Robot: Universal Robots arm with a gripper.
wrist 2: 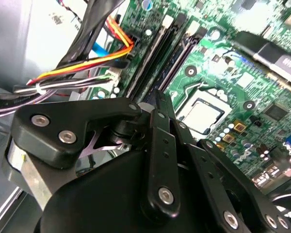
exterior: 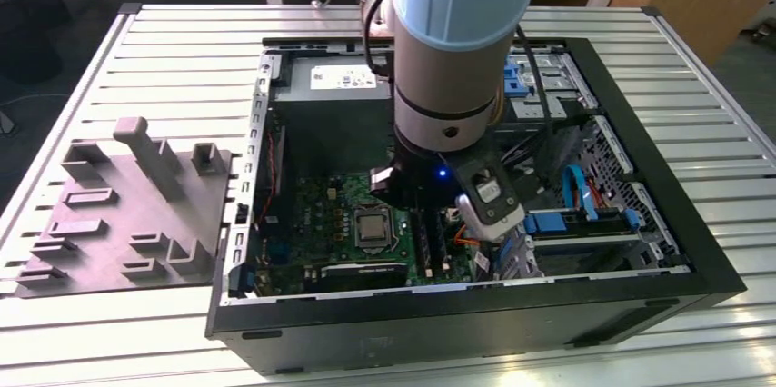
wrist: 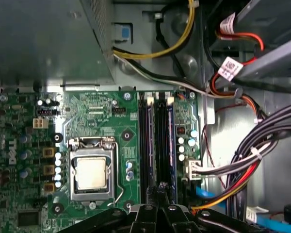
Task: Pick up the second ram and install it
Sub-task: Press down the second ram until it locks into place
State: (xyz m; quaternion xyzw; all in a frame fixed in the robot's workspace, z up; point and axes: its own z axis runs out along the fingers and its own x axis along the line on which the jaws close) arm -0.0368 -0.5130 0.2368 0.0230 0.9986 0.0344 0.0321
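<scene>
My tool (wrist: 160,188) hangs inside the open computer case (exterior: 679,301) on the bench (exterior: 158,69), low over the green motherboard (wrist: 94,109). Its fingers (wrist 2: 158,104) are pressed together into one narrow black tip, and I can see nothing pinched between them. That tip sits over the near end of the long memory slots (wrist: 155,141), which run side by side just beside the silver processor socket (wrist: 91,172), between the socket and the bundle of black, red and yellow cables (wrist: 262,155). The second ram (wrist: 171,141) is hard to make out: edge-on in the first wrist view, a thin dark blue strip stands in the row on the side farthest from the processor socket, running the full length of the slots, and I take that for the stick's circuit board. Its chips are hidden from this angle, and I cannot tell whether it is fully seated. In the second wrist view the same slots (wrist 2: 157,46) stretch away beyond my tip, beside the socket (wrist 2: 203,114).
</scene>
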